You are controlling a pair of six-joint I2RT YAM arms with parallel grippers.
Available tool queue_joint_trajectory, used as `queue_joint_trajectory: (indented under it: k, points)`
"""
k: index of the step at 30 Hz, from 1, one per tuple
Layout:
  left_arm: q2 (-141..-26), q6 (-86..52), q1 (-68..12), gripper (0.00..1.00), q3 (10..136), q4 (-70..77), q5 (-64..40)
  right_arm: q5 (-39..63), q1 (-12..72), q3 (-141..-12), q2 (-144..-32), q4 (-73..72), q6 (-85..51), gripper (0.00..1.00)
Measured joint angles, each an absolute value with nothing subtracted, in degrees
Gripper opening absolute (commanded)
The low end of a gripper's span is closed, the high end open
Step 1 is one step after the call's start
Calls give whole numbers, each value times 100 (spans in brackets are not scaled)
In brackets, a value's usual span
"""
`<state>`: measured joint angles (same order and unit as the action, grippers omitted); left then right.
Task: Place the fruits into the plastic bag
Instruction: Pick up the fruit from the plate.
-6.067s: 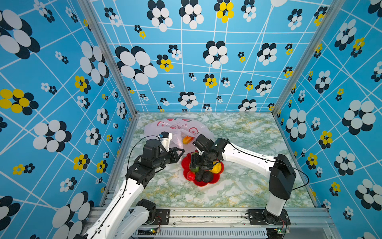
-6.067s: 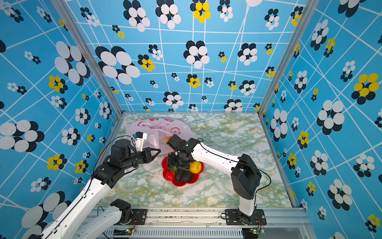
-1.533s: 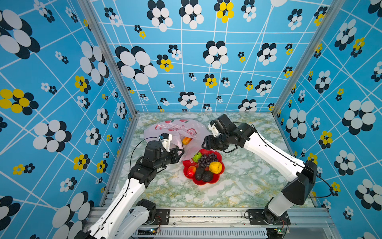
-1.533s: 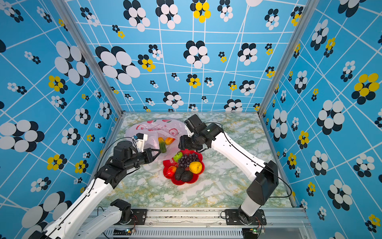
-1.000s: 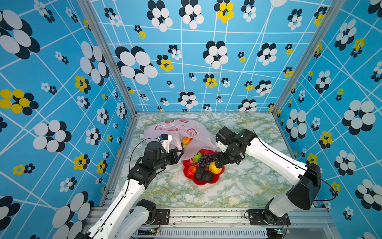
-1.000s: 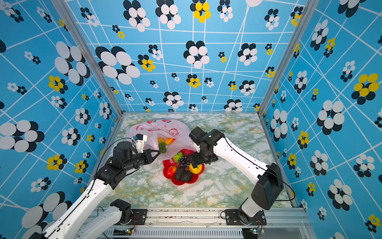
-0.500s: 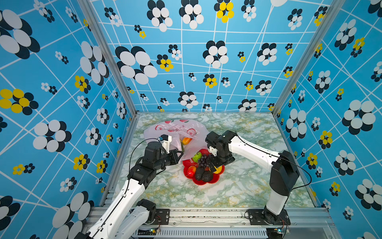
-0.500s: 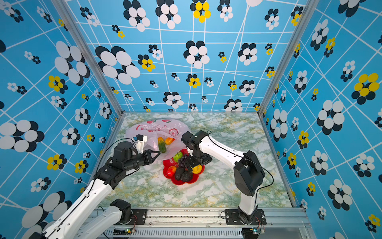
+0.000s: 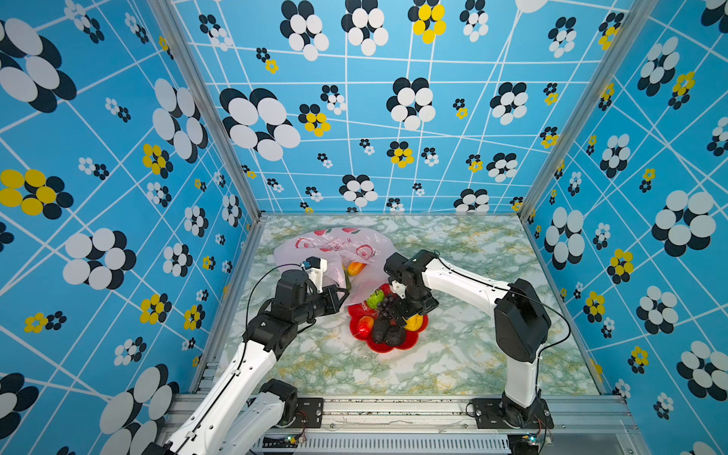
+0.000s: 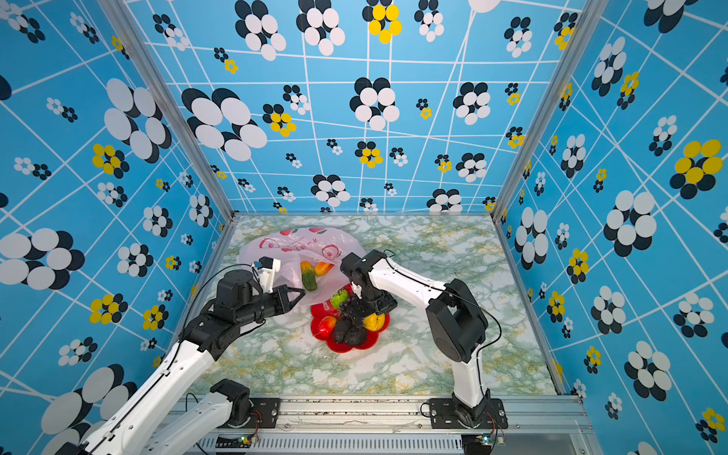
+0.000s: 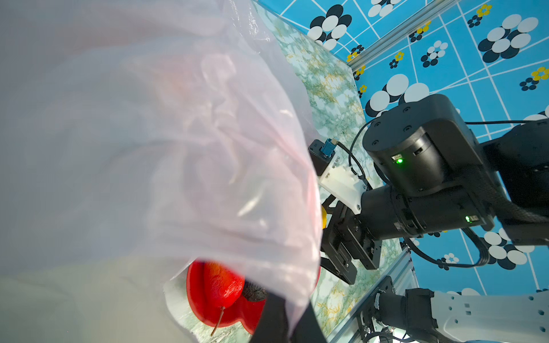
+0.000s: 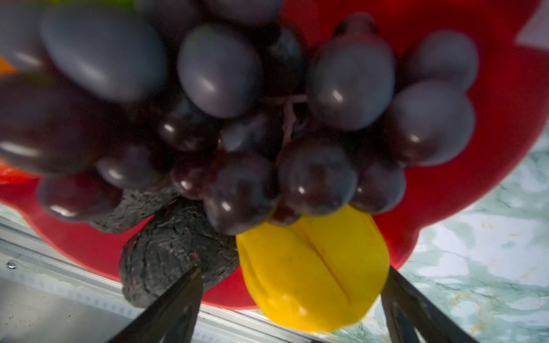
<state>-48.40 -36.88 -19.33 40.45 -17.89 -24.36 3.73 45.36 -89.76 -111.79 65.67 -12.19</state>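
Note:
The pale-pink plastic bag [image 9: 335, 244] lies at the back left, and my left gripper [image 9: 342, 293] is shut on its front edge and lifts the mouth. In the left wrist view the bag [image 11: 148, 148] fills most of the picture. Inside it lie an orange fruit [image 10: 323, 268] and a green one [image 10: 309, 280]. The other fruits sit on a red plate [image 9: 388, 346]: grapes [image 12: 267, 133], a bumpy green fruit [image 9: 374, 298], a red-orange fruit [image 11: 221, 285], dark avocados [image 12: 166, 252] and a yellow fruit [image 12: 312, 273]. My right gripper [image 12: 292, 276] stands open, one finger on each side of the yellow fruit.
The plate stands in the middle of the green marbled table [image 9: 472, 354], just in front of the bag's mouth. Blue patterned walls enclose the table on three sides. A metal rail [image 9: 394, 409] with both arm bases runs along the front edge.
My right arm has come down from beside the bag's mouth onto the plate and now straddles the yellow fruit. The left arm has kept its hold on the bag.

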Motion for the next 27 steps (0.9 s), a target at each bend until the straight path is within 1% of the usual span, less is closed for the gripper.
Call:
queue_joint_trajectory:
  k: [3, 16, 19, 23, 27]
  points:
    - [-4840, -3688, -1914, 0, 4045, -1800, -2434, 373, 4536, -8980, -11225, 6556, -1219, 89]
    - [-4840, -3688, -1907, 0, 4045, -1828, -2438, 349, 4501, -8984, -11303, 6403, -1275, 90]
    - [-4840, -3688, -1907, 0, 4045, -1828, -2438, 349, 4493, -8984, -11314, 6364, -1288, 88]
    - [-4840, -3688, -1907, 0, 4045, -1831, -2438, 349, 4486, -8984, -11338, 6361, -1319, 77]
    - [-4840, -3688, -1907, 0, 4045, -1828, -2438, 357, 4486, -8984, -11343, 6355, -1363, 59]
